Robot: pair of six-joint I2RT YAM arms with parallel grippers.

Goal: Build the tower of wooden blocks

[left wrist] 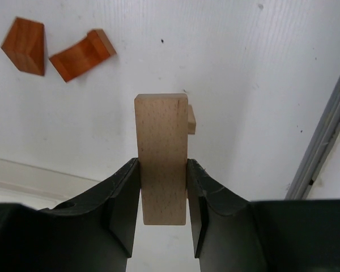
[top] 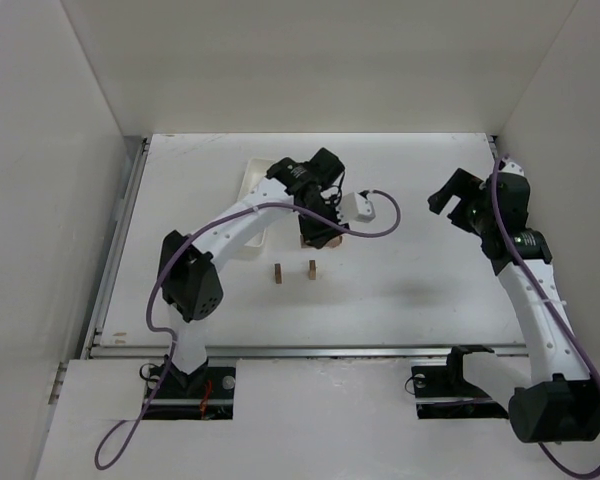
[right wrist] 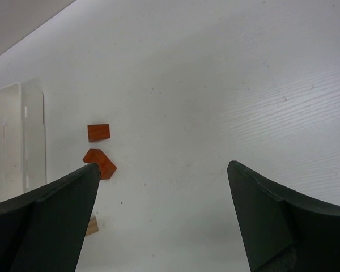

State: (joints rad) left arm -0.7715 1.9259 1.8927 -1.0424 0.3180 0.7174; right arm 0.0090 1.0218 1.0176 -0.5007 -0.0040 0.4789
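Left gripper (left wrist: 162, 173): jaws clamped on the long sides of a light tan block (left wrist: 161, 158), whose far end juts out past the fingertips.

Left wrist view only: a sliver of another tan block (left wrist: 191, 120) peeks out just behind the held one, on its right. One orange-red piece (left wrist: 25, 45) and a second orange-red piece (left wrist: 82, 54) lie well beyond the fingertips to the left, close together but apart.

Top view only: the tower so far is two tan uprights (top: 278, 271) (top: 312, 268), standing side by side and apart, just base-side of the left gripper. No crossbar is on them yet.

Right gripper (right wrist: 163, 170): jaws wide apart, holding nothing, well to the right of the uprights. Its camera shows the white tray (right wrist: 21, 136) laid out lengthwise, far ahead beyond its left finger, with the orange-red pieces nearer.
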